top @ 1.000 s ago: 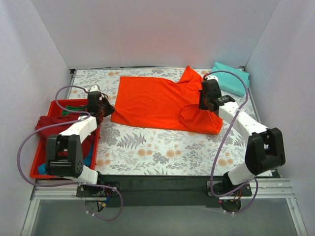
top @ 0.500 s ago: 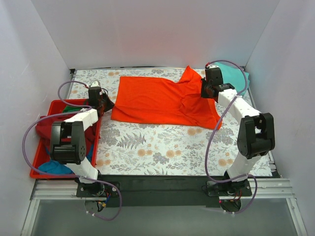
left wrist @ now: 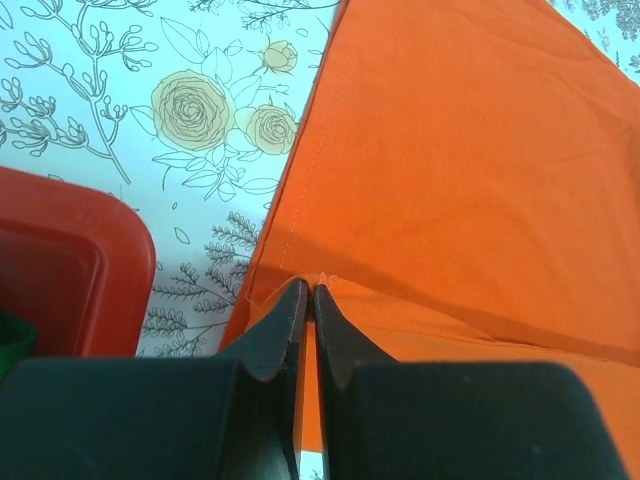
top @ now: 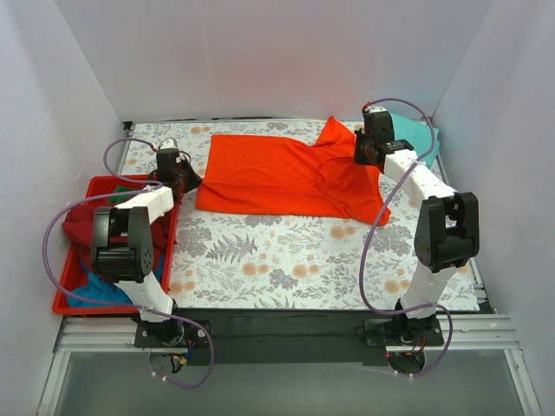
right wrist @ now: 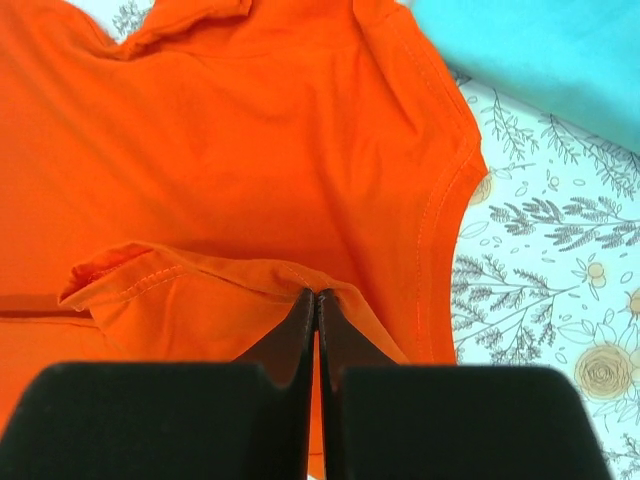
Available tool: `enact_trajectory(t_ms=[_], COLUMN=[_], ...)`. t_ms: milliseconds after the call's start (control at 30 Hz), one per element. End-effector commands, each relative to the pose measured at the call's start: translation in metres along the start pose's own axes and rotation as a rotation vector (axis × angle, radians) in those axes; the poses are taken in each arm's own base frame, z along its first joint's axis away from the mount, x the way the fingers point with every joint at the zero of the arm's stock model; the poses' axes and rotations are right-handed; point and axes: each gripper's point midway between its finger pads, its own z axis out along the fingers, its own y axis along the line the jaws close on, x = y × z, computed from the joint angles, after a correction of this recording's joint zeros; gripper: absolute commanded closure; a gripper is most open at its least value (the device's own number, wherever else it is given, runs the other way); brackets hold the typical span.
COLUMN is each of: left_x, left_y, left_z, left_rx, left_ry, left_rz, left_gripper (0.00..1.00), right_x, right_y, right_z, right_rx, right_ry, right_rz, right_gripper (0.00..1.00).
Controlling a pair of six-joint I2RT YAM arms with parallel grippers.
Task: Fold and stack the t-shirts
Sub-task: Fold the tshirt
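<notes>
White-black arms [top: 143, 204], purple cables [top: 362, 260]

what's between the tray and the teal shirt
The orange shirt, spread on the table, covers most of the stretch from tray to teal shirt; the top view shows it.

Top camera looks down from behind; close wrist cameras share its orange t-shirt [top: 277, 178].
</notes>
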Motion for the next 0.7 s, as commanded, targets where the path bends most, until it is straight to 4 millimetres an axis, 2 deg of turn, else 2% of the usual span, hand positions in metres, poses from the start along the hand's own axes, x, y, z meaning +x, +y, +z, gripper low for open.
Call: enact_trajectory(t_ms=[0, 67, 133, 167, 200, 233, 267, 300, 367, 433, 533, 567, 633, 667], left_x=[-0.017, -0.014, -0.014, -0.014, -0.018, -0.016, -0.017, -0.019, -0.022, -0.021, -0.011, -0.006, 0.009, 0.019], left_y=[-0.006, -0.005, -0.009, -0.011, -0.015, -0.021, -0.024, -0.033, -0.043, -0.056, -0.077, -0.081, -0.100, -0.101], left_z=[0.004, 0.008, 0.012, 0.013, 0.013, 0.013, 0.012, 0.011, 0.007, 0.004, 0.000, -0.001, -0.005, -0.006], left_rx=[0.018, 0.015, 0.030, 0.041, 0.055, 0.084, 0.099, 0.136, 0.164, 0.191, 0.228, 0.235, 0.268, 0.271], left_ry=[-0.032, -0.016, -0.001, 0.003, 0.000, 0.011, 0.012, 0.014, 0.009, 0.007, 0.018, 0.027, 0.047, 0.062], left_rz=[0.014, 0.015, 0.015, 0.014, 0.014, 0.009, 0.010, 0.012, 0.021, 0.041, 0.069, 0.077, 0.097, 0.104], left_gripper=[1.00, 0.99, 0.86, 0.75, 0.52, 0.44, 0.39, 0.35, 0.34, 0.32, 0.31, 0.31, 0.30, 0.30], right_x=[-0.024, -0.021, -0.025, -0.022, -0.025, -0.033, -0.032, -0.041, -0.041, -0.039, -0.012, 0.009, 0.033, 0.053], right_y=[0.002, 0.003, 0.004, 0.004, 0.007, 0.007, 0.008, 0.009, 0.008, 0.007, -0.001, -0.003, -0.008, -0.013], right_z=[0.005, 0.012, 0.015, 0.022, 0.023, 0.024, 0.029, 0.027, 0.023, 0.015, -0.002, -0.010, -0.019, -0.029], right_rx=[-0.017, -0.023, -0.030, -0.030, -0.048, -0.056, -0.060, -0.062, -0.061, -0.061, -0.048, -0.057, -0.060, -0.055], right_ry=[-0.055, -0.043, -0.045, -0.034, -0.037, -0.049, -0.041, -0.057, -0.049, -0.048, -0.014, 0.016, 0.045, 0.067], right_rz=[0.000, -0.002, -0.005, -0.006, -0.010, -0.005, -0.006, -0.009, -0.016, -0.010, 0.004, 0.003, 0.010, 0.018], right_gripper=[0.99, 0.99, 0.99, 0.94, 0.86, 0.44, 0.33, 0.18, 0.11, 0.08, 0.08, 0.09, 0.10, 0.10])
